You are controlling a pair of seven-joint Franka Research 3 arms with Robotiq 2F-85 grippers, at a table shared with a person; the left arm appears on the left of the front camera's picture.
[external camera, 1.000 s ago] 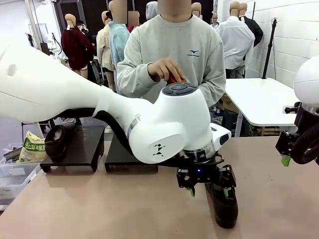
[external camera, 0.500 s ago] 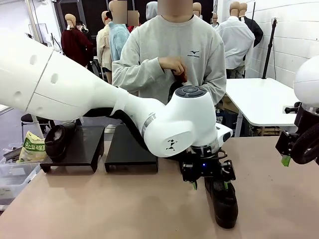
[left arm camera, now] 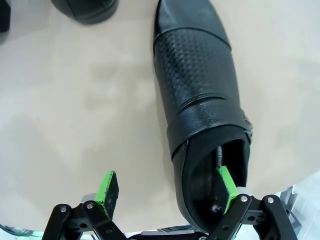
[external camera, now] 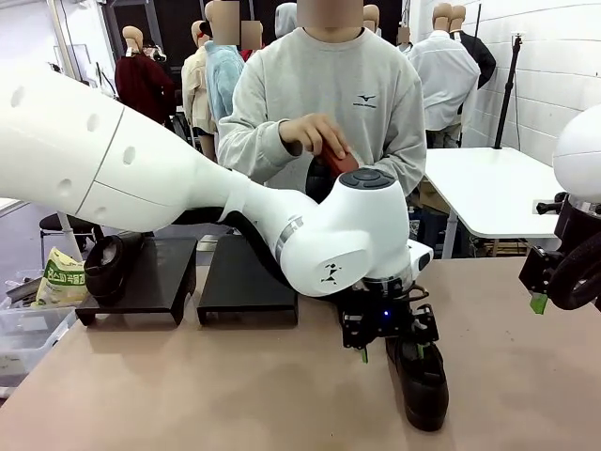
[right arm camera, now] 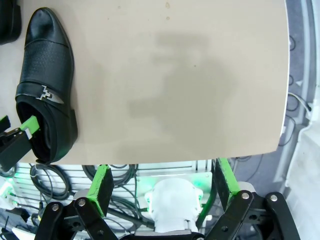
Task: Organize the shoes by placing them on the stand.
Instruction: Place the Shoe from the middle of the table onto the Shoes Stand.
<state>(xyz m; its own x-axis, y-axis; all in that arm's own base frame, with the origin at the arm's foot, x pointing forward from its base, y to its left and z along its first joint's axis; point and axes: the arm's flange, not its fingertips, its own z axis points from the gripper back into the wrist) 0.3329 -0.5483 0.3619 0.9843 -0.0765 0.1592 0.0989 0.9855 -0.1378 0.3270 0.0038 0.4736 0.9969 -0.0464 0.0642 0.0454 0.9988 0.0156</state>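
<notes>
The left tool (external camera: 392,351) stands open over the heel end of a black shoe (external camera: 423,383) that lies on the tan surface (external camera: 188,395), near its front edge and right of the middle. In the left wrist view one green pad (left arm camera: 226,183) sits inside the shoe's opening at the heel, and the other pad (left arm camera: 107,187) hangs outside the shoe, above bare surface. So the tool straddles one side wall of the shoe. Whether a pad touches the leather I cannot tell. The shoe's toe points away from the tool, and a metal buckle shows on its strap.

A second shoe (left arm camera: 85,7) lies on the surface just beyond the first one's toe and off to one side, apart from it. A third shoe (external camera: 111,266) rests on the left black stand (external camera: 155,282). The right black stand (external camera: 239,287) next to it is partly hidden behind the left arm (external camera: 188,188), which reaches across the middle and blocks much of the front view.

Across the surface a person in a grey sweatshirt holds a fourth shoe (external camera: 331,167) in one hand (external camera: 313,133) at chest height.

The right tool (right arm camera: 164,182) is open and holds nothing. It hangs past the surface's edge above cables, well apart from the shoe. A green and yellow bag (external camera: 61,277) lies left of the stands.
</notes>
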